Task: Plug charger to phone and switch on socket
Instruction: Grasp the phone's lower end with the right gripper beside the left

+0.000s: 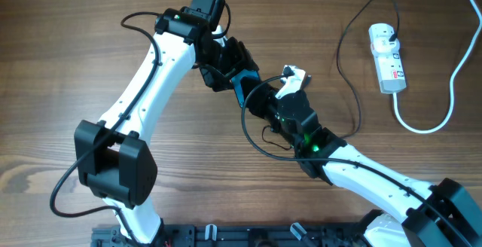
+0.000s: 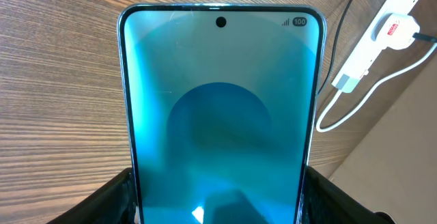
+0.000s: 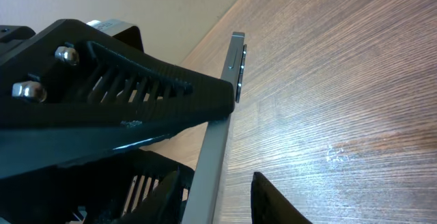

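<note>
A brown wooden table [image 1: 68, 44] fills the view. At centre frame the left gripper [image 1: 239, 81] is clamped on the phone [image 2: 218, 115] by its long edges, the screen lit. The right gripper [image 1: 290, 85] has the phone's end between its fingers. It is open, not holding the charger [image 1: 338, 47]. The power strip [image 1: 388, 57] lies at upper right, well apart. The risks, as I judge them: a connector pushed in off-line could scrape past the port or shove the phone out of its grip, and a taut charger lead could drag the power strip.
</note>
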You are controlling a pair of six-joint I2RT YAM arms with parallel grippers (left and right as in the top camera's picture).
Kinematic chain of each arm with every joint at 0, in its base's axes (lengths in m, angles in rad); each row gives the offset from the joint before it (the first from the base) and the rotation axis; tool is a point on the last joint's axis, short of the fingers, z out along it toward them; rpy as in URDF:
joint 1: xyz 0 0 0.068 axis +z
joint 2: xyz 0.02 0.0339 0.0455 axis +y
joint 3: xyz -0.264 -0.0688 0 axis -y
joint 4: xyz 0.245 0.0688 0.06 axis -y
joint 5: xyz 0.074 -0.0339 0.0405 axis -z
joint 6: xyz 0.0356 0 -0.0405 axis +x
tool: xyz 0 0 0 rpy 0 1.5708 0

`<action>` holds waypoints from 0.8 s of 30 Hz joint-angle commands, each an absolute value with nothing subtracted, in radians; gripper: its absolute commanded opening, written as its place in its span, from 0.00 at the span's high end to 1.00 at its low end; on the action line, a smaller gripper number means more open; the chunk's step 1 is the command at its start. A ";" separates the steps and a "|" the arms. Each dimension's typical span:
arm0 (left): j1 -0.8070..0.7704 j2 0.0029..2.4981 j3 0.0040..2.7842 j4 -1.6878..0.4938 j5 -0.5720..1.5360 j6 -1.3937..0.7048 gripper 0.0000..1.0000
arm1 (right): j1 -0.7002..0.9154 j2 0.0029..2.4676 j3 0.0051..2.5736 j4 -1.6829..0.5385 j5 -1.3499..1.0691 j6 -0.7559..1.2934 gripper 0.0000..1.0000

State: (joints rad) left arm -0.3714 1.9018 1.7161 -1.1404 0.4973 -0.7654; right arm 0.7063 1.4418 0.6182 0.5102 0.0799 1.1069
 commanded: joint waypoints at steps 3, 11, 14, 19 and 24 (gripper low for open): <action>-0.371 1.904 1.737 -1.140 0.503 -0.772 0.45 | 0.710 1.449 0.644 0.516 0.097 1.129 0.69; -0.392 1.904 1.737 -1.142 0.480 -0.771 0.45 | 0.710 1.449 0.644 0.515 0.089 1.152 0.71; -0.392 1.904 1.737 -1.145 0.477 -0.771 0.45 | 0.710 1.449 0.644 0.514 0.089 1.152 0.74; -0.392 1.904 1.737 -1.145 0.477 -0.771 0.45 | 0.710 1.449 0.644 0.511 0.081 1.152 0.77; -0.392 1.904 1.737 -1.146 0.478 -0.771 0.45 | 0.710 1.449 0.644 0.511 0.078 1.152 0.82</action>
